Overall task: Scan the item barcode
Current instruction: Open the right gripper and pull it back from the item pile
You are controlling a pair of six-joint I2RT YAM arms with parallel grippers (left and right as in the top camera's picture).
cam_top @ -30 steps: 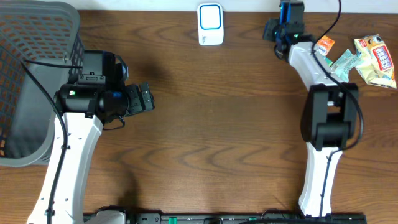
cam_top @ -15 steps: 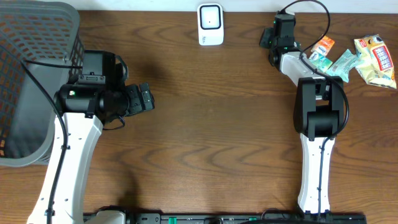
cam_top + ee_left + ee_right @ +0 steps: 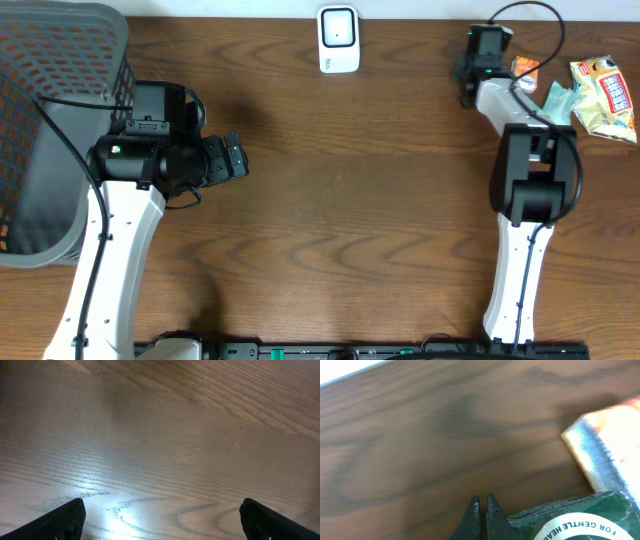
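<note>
1. Left gripper [image 3: 162, 510]: hangs over a bare stretch of the brown wood-grain table [image 3: 340, 250] on the left side. Its two black fingers [image 3: 65, 520] stand wide apart with nothing between them.

2. Grey plastic mesh basket [image 3: 100, 40]: stands beside the left arm, at the table's left edge, and reaches back to the far left corner.

3. White-and-black right arm [image 3: 525, 180]: extends from the near edge to the far right part of the table.

4. Right gripper [image 3: 482, 502]: both fingers are pressed together, with no item between them.

5. Dark green foil packet with dark lettering on a white band [image 3: 570, 520]: lies flat on the table just beside the closed fingers. Its edge reaches the nearer finger; the right wrist view does not show whether the two touch.

6. Silver-edged orange packet [image 3: 600, 455]: lies just behind the green packet.

7. Yellow-and-red snack packet [image 3: 603, 95]: lies near the right edge, in the overhead view, beside the other packets.

8. White rectangular barcode scanner with a black-outlined window [image 3: 339, 38]: stands at the far edge, near the middle, well apart from the packets and to the left of the right gripper
</note>
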